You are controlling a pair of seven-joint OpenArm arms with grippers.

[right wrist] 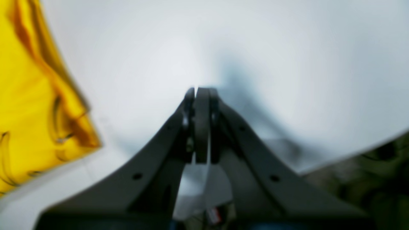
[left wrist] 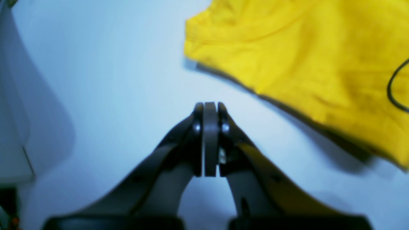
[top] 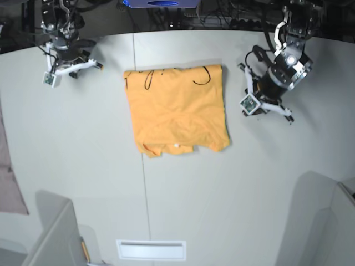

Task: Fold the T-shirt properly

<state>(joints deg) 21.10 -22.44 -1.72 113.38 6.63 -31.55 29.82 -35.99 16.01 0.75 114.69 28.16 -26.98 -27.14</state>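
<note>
With both the left gripper (left wrist: 211, 107) and right gripper (right wrist: 201, 92) closed on nothing, we judge the limp, light T-shirt (top: 176, 111), lying mid-table (top: 249, 183) between them, best pinched at a hem corner.

The T-shirt (top: 176, 108) lies flat on the counter (top: 233, 188), folded into a roughly rectangular orange-yellow panel. Thin black curved lines run along its far edge, the collar shows at the near edge, and light wrinkles cross the cloth.
</note>
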